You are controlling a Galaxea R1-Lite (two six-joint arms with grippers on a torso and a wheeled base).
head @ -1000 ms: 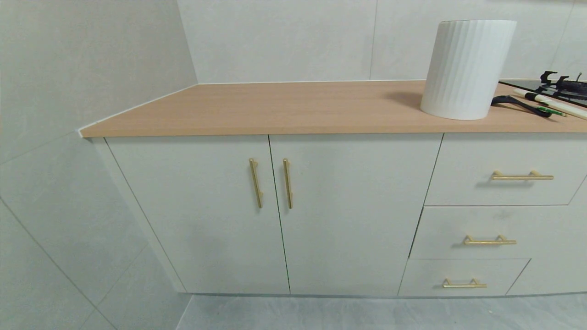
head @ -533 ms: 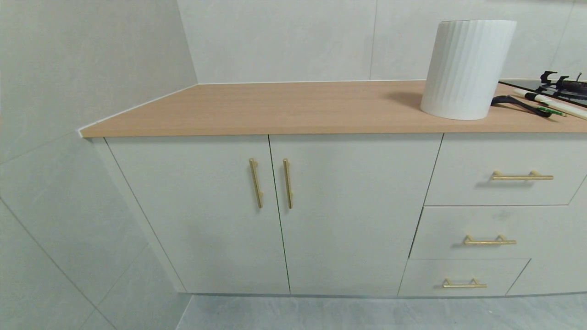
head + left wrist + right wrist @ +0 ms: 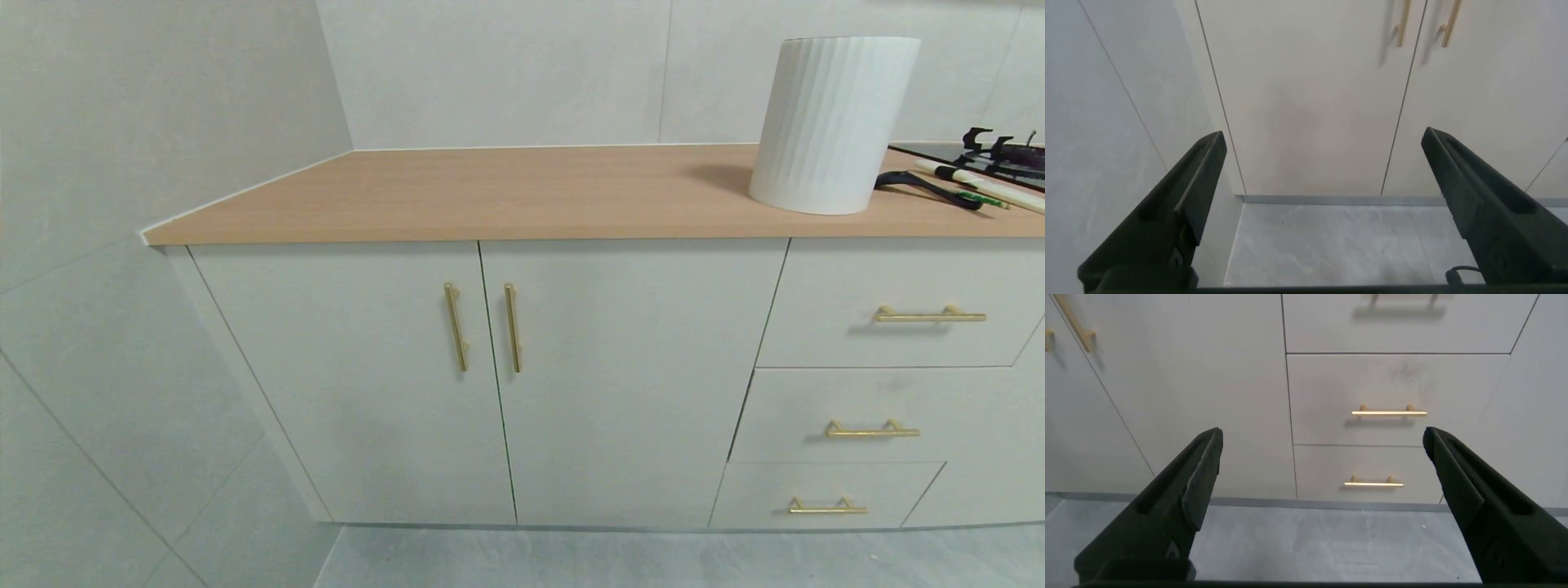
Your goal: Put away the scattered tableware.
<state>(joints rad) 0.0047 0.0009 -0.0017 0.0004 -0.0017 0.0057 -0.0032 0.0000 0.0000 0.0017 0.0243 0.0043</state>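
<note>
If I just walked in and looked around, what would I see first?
Most likely the big white ribbed container, standing tall on the right part of the wooden countertop. After that, the shiny gold handles on the pale cabinet doors below the countertop. You might also spot the dark utensils lying on the countertop just to the right of the container.

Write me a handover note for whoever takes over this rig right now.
Grippers: left gripper open, empty, low before the shut cabinet doors; right gripper open, empty, facing the shut drawers.
Things: utensils lie on the countertop, beside the white ribbed holder on its right.
Done: nothing put away yet.
Left: pick up the utensils and store them, probably in the holder.
</note>
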